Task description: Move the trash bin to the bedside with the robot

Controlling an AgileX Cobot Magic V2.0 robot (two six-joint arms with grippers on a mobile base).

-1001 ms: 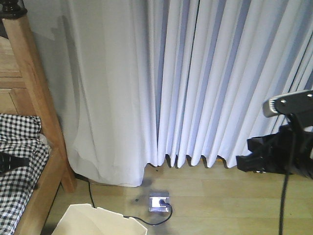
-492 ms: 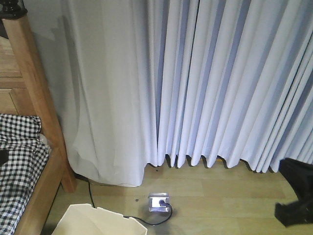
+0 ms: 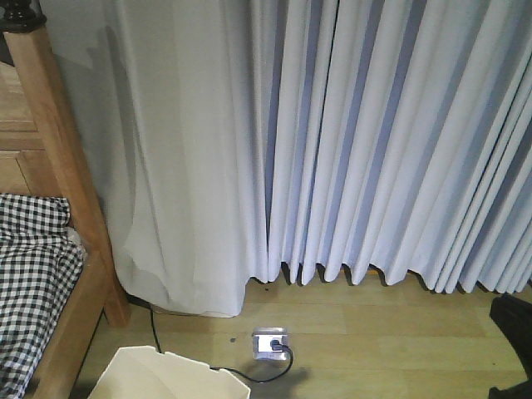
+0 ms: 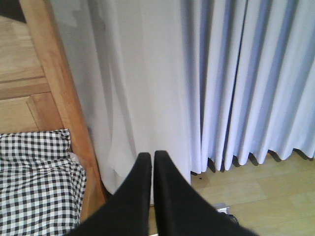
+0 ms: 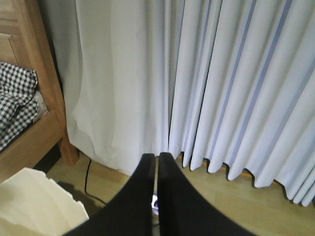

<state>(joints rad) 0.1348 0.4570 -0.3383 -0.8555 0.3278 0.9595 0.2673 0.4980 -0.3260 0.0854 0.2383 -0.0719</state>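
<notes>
Trash bin (image 3: 170,378) beside the bed, both my grippers closed and empty.

At left the wooden bed frame (image 3: 62,158) carries checked bedding (image 3: 33,274); the bin sits on the floor just right of it, before white curtains (image 3: 332,141). My left gripper (image 4: 152,162) and right gripper (image 5: 157,164) have jaws pressed together.

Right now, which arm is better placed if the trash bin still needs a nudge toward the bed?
Probably the right: its wrist view shows the trash bin just beside its closed right gripper; the left wrist view shows none.

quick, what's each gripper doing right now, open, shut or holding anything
Left gripper: shut, holding nothing.
Right gripper: shut, holding nothing.
</notes>
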